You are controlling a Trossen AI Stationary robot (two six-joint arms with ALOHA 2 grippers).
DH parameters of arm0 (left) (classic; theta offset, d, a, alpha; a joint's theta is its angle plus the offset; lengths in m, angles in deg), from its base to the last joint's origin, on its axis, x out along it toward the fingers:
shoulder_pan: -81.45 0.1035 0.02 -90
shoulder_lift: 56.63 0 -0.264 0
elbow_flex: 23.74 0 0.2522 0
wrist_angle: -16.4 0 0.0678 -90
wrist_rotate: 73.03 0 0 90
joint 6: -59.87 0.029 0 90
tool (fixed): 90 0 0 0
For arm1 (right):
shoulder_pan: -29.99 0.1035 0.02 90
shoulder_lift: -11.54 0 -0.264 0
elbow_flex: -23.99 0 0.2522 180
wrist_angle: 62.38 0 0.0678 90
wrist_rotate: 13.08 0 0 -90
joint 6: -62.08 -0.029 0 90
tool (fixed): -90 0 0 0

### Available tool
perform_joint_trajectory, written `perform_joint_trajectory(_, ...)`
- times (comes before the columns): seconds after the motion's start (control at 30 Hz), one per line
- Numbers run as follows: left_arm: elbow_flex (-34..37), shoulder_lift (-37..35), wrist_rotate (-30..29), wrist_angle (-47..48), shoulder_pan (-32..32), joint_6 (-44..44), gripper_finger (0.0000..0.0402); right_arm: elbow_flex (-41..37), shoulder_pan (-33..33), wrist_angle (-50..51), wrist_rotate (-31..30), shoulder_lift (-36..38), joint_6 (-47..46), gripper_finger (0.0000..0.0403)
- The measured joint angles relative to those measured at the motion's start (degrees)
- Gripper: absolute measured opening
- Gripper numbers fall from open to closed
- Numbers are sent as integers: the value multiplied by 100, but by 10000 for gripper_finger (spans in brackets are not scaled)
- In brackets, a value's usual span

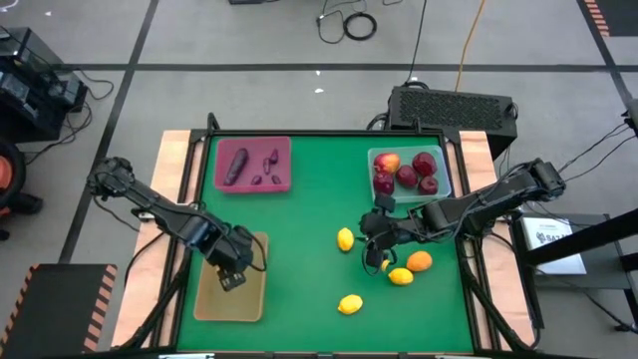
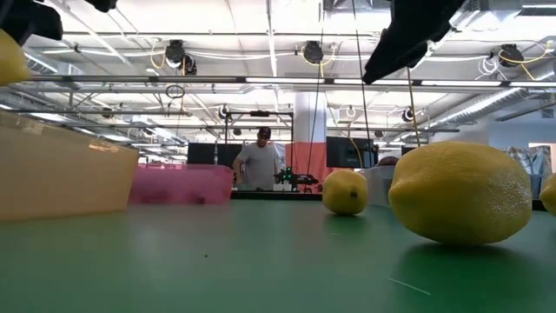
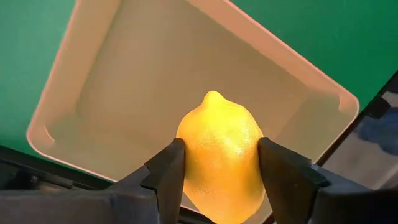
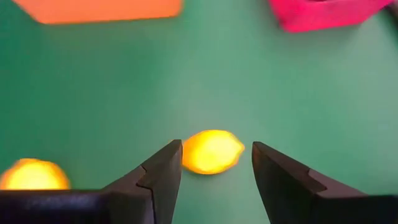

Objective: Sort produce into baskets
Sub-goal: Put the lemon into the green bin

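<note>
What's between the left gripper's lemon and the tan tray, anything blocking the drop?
Nothing visible. The left gripper holds the lemon directly over the tan tray, whose floor shows bare below it. No other produce lies inside.

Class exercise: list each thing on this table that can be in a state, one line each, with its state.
left gripper: shut on a lemon, above the tan tray
tan tray: empty
right gripper: open, over a lemon on the mat
maroon tray: holds purple vegetables
clear tray: holds red apples
</note>
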State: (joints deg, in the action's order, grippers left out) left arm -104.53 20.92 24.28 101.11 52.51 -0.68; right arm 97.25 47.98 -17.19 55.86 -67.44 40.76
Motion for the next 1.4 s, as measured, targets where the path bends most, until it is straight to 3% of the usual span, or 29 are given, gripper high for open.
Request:
perform_joint_trajectory(0.13, 0, -3, -80, 29, -8, 505, 209, 0, 8, -219, 798, 0, -678, 185)
perform_joint_trajectory(0.27, 0, -3, -272, 49, -12, 896, 251, 0, 19, -384, 1210, 0, -1984, 185)
perform_joint_trajectory(0.43, 0, -3, -358, 73, -27, 1369, 289, 0, 188, -404, 1227, 0, -3200, 185)
perform_joint_trajectory(0.6, 0, -3, -778, -2, -165, 2045, 294, 0, 667, -584, 985, 0, -4332, 185)
perform_joint_trajectory(0.83, 0, -3, -1581, -1104, -235, 2690, 295, 0, 1475, -791, 485, 0, -5677, 185)
perform_joint_trajectory(1.07, -2, 24, -2351, -2607, -272, 2956, 295, 0, 1774, -743, 599, 0, -5894, 185)
perform_joint_trajectory(1.23, -2, 251, -2710, -3620, -216, 2970, 295, 0, 1843, -751, 1059, 0, -5285, 185)
perform_joint_trajectory(1.4, -4, 850, -2512, -5654, 90, 3289, 295, 0, 2342, -758, 1189, 150, -4615, 185)
